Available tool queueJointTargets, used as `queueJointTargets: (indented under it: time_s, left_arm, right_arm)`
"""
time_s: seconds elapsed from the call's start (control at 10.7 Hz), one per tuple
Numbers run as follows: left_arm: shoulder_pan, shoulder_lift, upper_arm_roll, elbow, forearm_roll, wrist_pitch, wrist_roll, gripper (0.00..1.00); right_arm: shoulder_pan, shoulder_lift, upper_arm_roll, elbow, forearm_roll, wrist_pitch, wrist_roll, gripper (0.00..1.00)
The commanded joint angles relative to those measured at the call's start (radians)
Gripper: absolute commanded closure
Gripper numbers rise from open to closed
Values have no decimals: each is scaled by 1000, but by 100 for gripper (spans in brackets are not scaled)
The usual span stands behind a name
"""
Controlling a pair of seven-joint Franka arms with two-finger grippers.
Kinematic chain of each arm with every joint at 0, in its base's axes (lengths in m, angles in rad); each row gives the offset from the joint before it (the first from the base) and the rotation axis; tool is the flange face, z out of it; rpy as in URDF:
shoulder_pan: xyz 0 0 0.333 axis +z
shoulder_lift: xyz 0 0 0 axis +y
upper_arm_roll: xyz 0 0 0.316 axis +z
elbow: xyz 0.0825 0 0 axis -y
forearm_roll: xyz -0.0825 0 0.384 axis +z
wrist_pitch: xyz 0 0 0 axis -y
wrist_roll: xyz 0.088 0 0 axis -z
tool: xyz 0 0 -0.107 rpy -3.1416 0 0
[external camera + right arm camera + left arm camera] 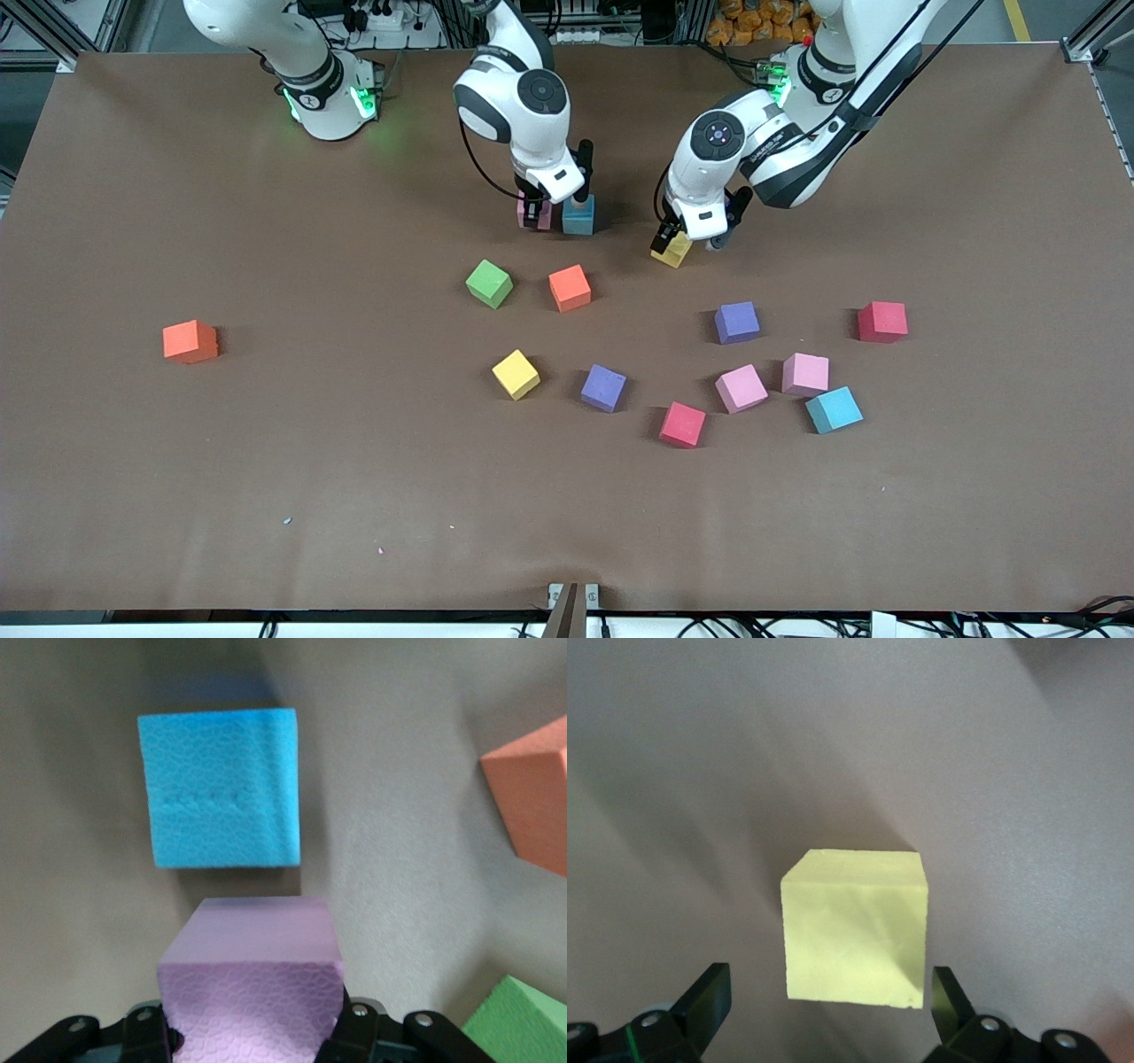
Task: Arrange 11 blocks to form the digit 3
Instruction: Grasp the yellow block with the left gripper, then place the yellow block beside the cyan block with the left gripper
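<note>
Tabletop: right fingers (257, 1041) pinch pink block (252, 988), seemingly.

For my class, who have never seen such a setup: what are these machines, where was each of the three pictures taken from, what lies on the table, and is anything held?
Two white robot arms work at a brown table. One picture looks down from across the table; the other two come from cameras on the arms' wrists. Loose coloured blocks lie scattered, such as a green block and a red block. The right hand is shut on a pink block, beside a teal-blue block. The left hand is open around a yellow block that sits on the table.
</note>
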Motion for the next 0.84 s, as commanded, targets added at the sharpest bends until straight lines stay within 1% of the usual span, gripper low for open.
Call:
queueJointTargets:
  time_s: [0.0,0.28,0.47,0.66,0.75]
  left_arm:
    - [21,-7,3,-22,70,25,-41,0]
    - [18,47,55,-19,212,61,-139,0]
    - [16,90,63,-14,318,65,-217,0]
    - [10,111,63,-13,375,65,-271,0]
    - [2,115,63,-10,377,65,-278,0]
  right_arm:
    - [25,44,-5,28,-23,36,35,100]
    - [29,75,-5,26,-24,81,35,100]
    - [32,81,-5,28,-26,84,35,100]
    - [36,96,-5,28,-26,110,35,100]
    - [45,102,-7,28,-27,111,35,100]
